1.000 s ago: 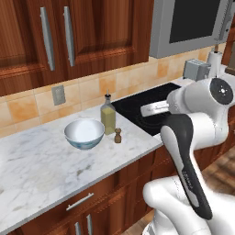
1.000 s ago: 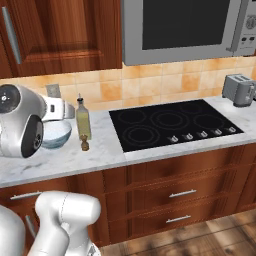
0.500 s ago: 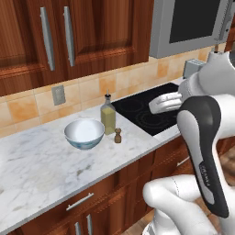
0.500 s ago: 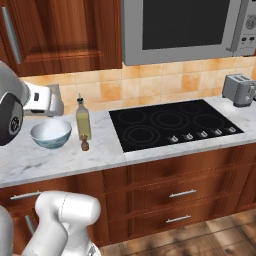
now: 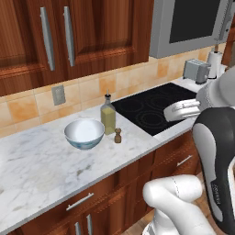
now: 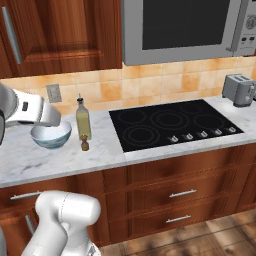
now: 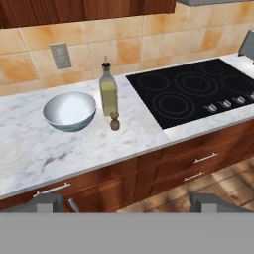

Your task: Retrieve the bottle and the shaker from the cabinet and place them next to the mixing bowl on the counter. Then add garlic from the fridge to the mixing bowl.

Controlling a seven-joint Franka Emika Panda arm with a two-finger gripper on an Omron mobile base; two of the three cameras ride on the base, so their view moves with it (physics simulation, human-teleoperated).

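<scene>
Marble counter [image 7: 44,154] holds bowl [image 7: 69,110], bottle [image 7: 108,92], shaker [image 7: 114,121] beside cooktop [image 7: 193,92]; jaws apart.

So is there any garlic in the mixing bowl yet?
No, in the hand view the bowl shows a bare pale inside, with the bottle and the shaker standing beside it on the counter.
</scene>
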